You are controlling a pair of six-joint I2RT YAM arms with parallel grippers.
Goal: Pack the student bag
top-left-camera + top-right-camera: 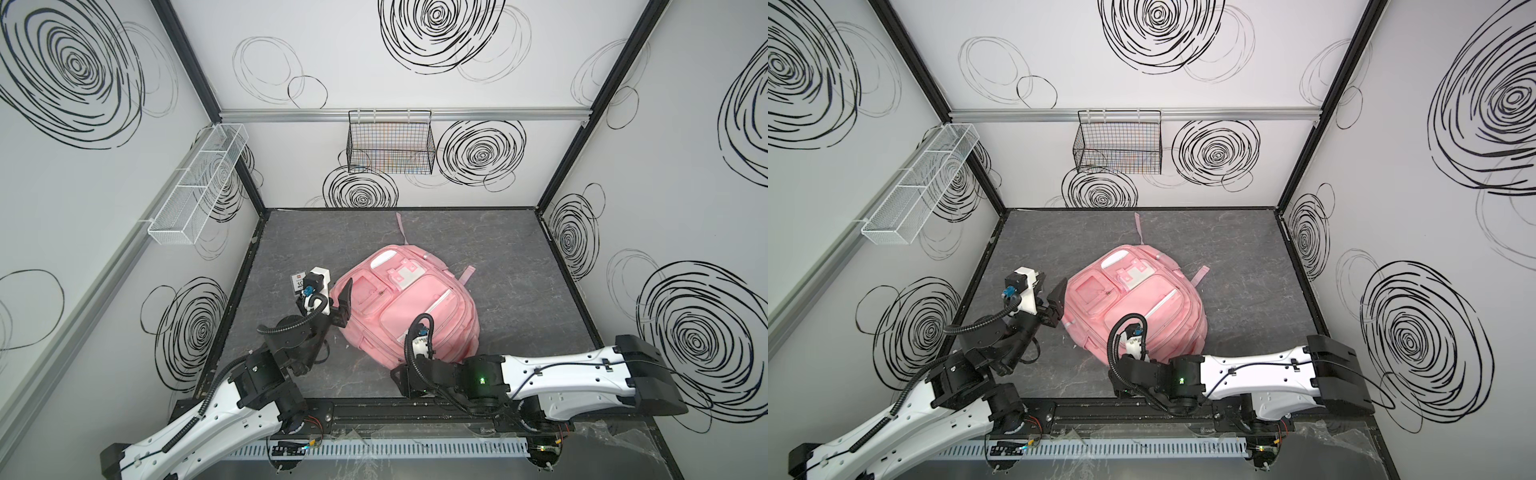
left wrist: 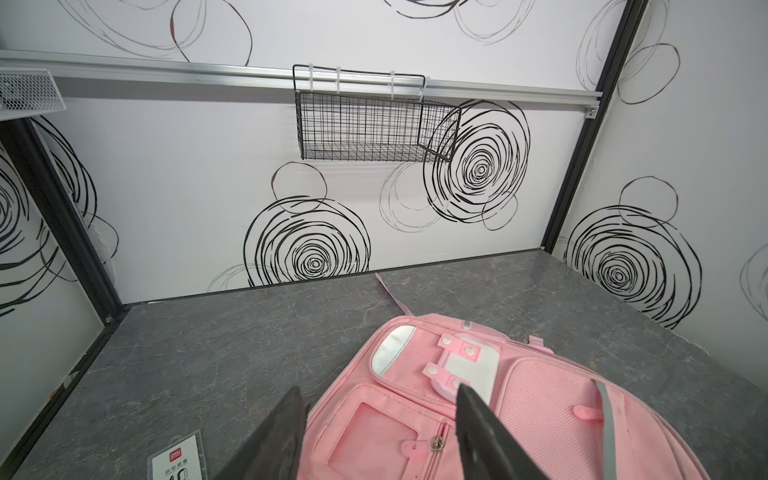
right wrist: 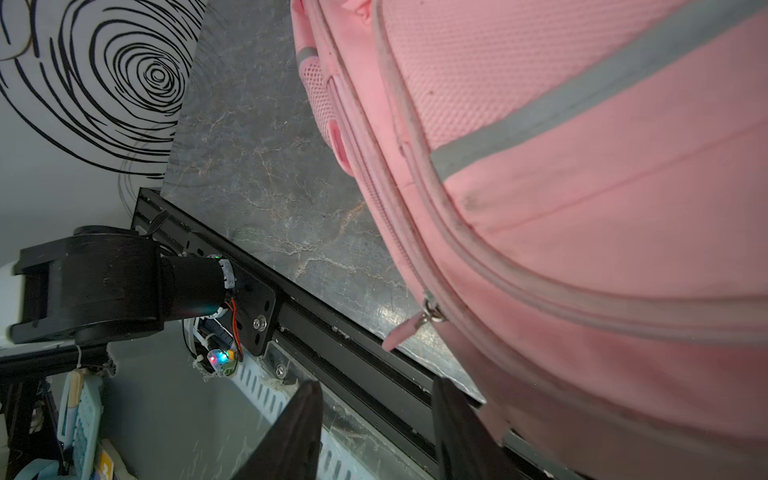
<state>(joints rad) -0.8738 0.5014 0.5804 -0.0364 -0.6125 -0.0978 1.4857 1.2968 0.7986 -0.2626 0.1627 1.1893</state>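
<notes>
The soft student bag [image 1: 415, 307] is judged best gripped at its zipper pull [image 3: 409, 328]; left pincer [image 2: 379, 388] and right pincer [image 3: 377, 381] are seen spread, empty.

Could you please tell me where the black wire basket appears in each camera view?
Top view: black wire basket, upper middle, on the back wall's rail.
Top view: the basket, upper middle, a little left of centre.
Left wrist: the basket, upper middle, hanging from the rail.
Right wrist: not in it.
Shared landmark: the pink backpack, in all four views.
</notes>
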